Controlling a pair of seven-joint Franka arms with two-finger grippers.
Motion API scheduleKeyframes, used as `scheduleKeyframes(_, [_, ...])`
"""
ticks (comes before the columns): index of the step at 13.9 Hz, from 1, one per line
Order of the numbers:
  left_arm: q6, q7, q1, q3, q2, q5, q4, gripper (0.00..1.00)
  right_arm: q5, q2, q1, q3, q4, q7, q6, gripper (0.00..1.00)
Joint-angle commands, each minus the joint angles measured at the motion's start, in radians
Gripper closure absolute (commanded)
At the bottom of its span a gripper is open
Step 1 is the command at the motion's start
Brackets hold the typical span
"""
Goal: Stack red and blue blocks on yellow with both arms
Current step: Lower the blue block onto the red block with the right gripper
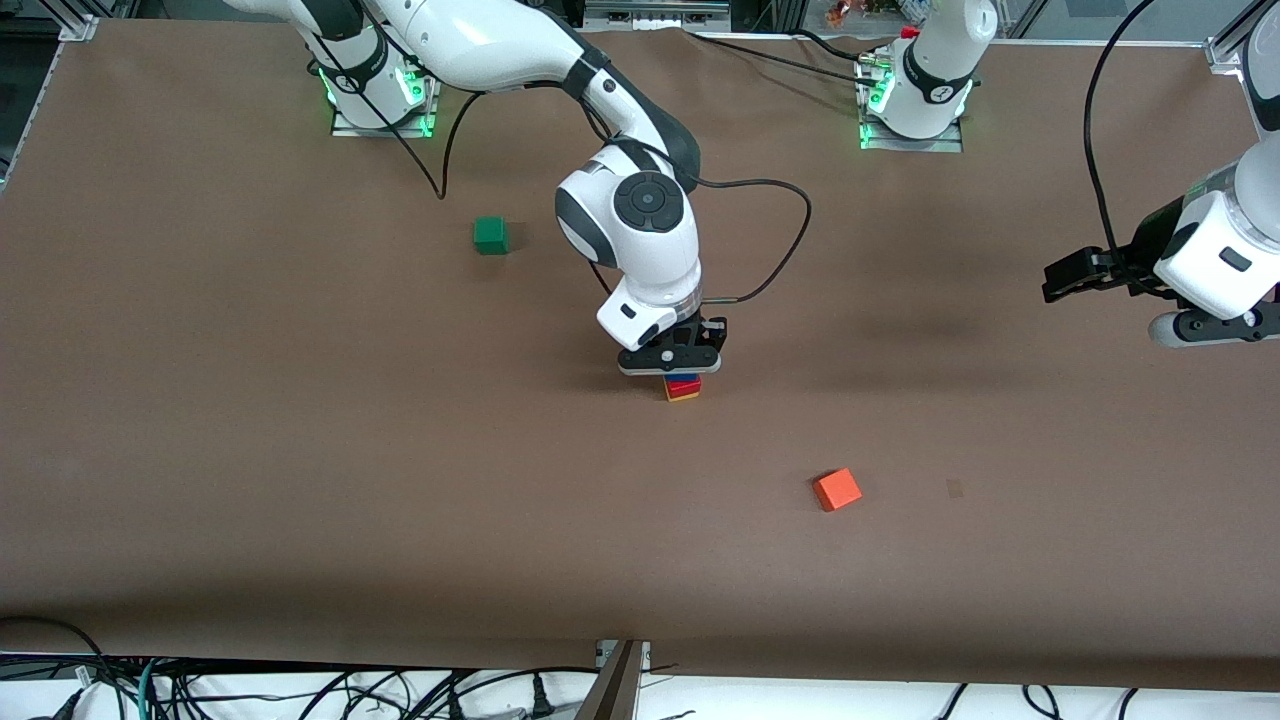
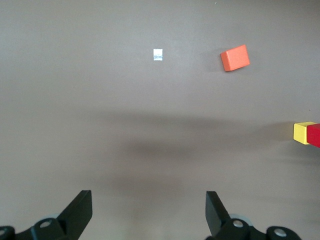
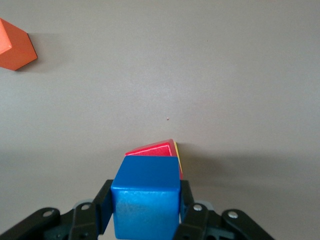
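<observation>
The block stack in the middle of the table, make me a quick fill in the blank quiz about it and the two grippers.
1. The right gripper has its fingers shut on the ____ block.
2. The red block rests directly on the ____ block.
3. The left gripper, over bare table, has its fingers ____.
4. The cube nearest the front camera is ____.

Missing words: blue; yellow; open; orange

Right gripper (image 1: 672, 362) sits tight over the three-cube stack (image 1: 683, 388), blocking it from above. Small orange-red cube (image 1: 837, 490) stands well apart, nearer the camera.
</observation>
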Motion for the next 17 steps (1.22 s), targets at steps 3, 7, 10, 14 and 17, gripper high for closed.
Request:
scheduleKeyframes(3, [-0.005,0.017,0.003,-0.003,0.013,-0.013,0.031,0.0,-0.018,0.017,0.007,-0.006,0.035,0.015,0.001,0.31])
scheduleKeyframes(7, [-0.004,0.017,0.003,-0.003,0.015,-0.015,0.032,0.0,-0.017,0.017,0.005,-0.006,0.035,0.018,0.007,0.01])
scheduleKeyframes(10, [-0.004,0.017,0.003,-0.003,0.015,-0.015,0.032,0.0,-0.017,0.017,0.004,-0.006,0.035,0.019,0.007,0.01])
scheduleKeyframes(14, [-0.004,0.017,0.002,-0.003,0.015,-0.015,0.032,0.0,-0.017,-0.009,-0.007,-0.011,0.035,0.019,-0.058,0.01])
scheduleKeyframes(17, [-0.004,0.017,0.003,-0.003,0.015,-0.015,0.032,0.0,-0.006,-0.084,-0.021,-0.043,0.032,0.009,-0.172,0.0])
